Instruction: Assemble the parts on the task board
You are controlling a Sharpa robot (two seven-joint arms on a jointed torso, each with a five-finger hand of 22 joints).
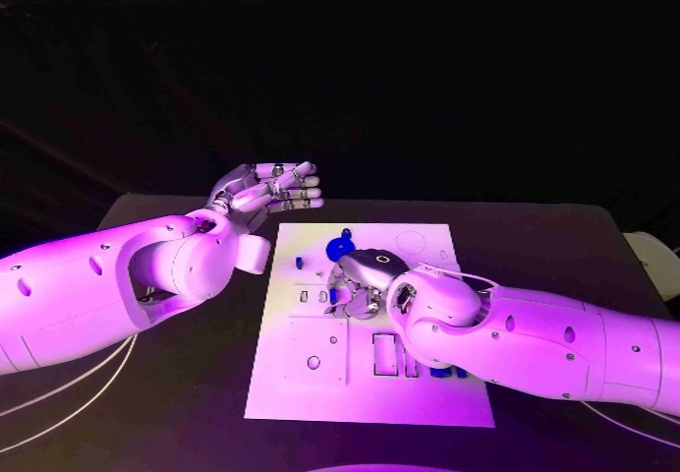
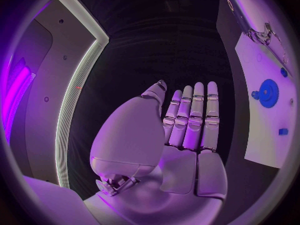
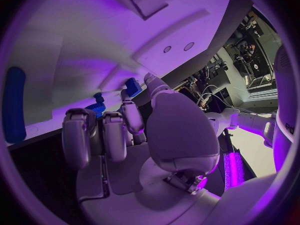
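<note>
The white task board (image 1: 305, 374) lies in the middle of the black table. My right hand (image 1: 362, 283) is low over the board's middle. Its thumb and a finger pinch a small blue part (image 3: 132, 87), which also peeks out between the fingers (image 1: 334, 293). A blue gear (image 1: 340, 246) sits on the board just beyond that hand, and shows again behind the fingers (image 3: 95, 108). My left hand (image 1: 269, 193) is raised off the board's far left corner, fingers straight and side by side (image 2: 190, 120), holding nothing.
A small blue piece (image 1: 298, 262) stands near the board's left edge. More blue parts (image 1: 448, 373) lie by the slots at the near right, half hidden under my right arm. A long blue part (image 3: 14, 105) lies on the board near the right hand.
</note>
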